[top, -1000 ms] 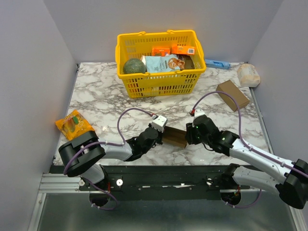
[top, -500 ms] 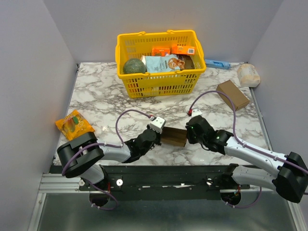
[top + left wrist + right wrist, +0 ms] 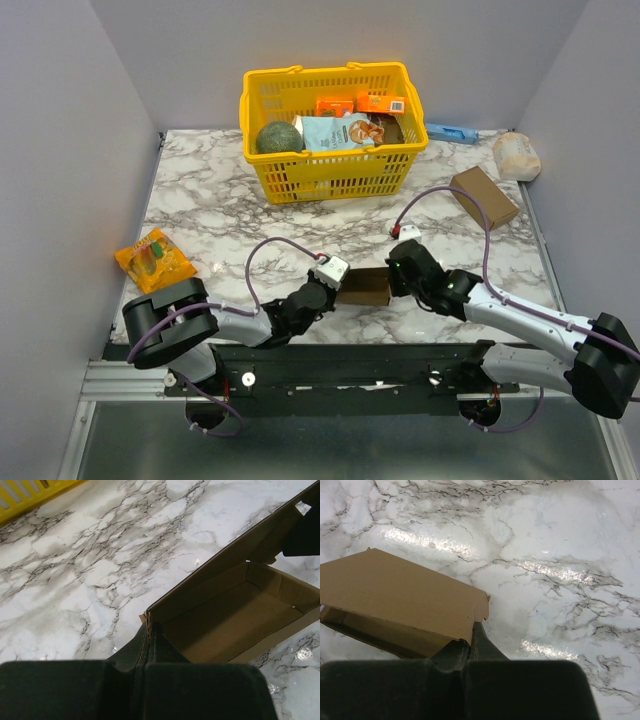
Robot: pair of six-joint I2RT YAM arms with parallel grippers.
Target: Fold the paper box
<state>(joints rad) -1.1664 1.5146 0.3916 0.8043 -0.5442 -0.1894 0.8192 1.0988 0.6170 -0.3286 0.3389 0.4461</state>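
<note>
Top external view: tabletop point(image 3: 210, 210) is glossy marble pattern, white with grey veins. The paper box point(image 3: 366, 287) sits near the front edge, between the two arms. It is thin, plain brown cardboard.

Left wrist view: the box is a shallow open tray with one long flap raised, its inside matte brown with nothing in it. The left gripper point(image 3: 148, 632) has its fingers pressed together on the raw edge of the near corner wall.

Right wrist view: the right gripper point(image 3: 471, 636) pinches the notched corner of the flat brown flap.

Containers: the yellow basket point(image 3: 330, 178) is plastic with lattice walls and stands at the back of the table. It holds a round dark-green item point(image 3: 279, 138), a pale printed pouch point(image 3: 338, 131), an orange carton point(image 3: 380, 102) and a smaller orange pack point(image 3: 334, 104).

An orange snack packet point(image 3: 155, 259), crinkled, lies far left. A blocky brown carton point(image 3: 484, 197) lies on the right, with a pale wrinkled bag point(image 3: 516, 155) beyond it.
</note>
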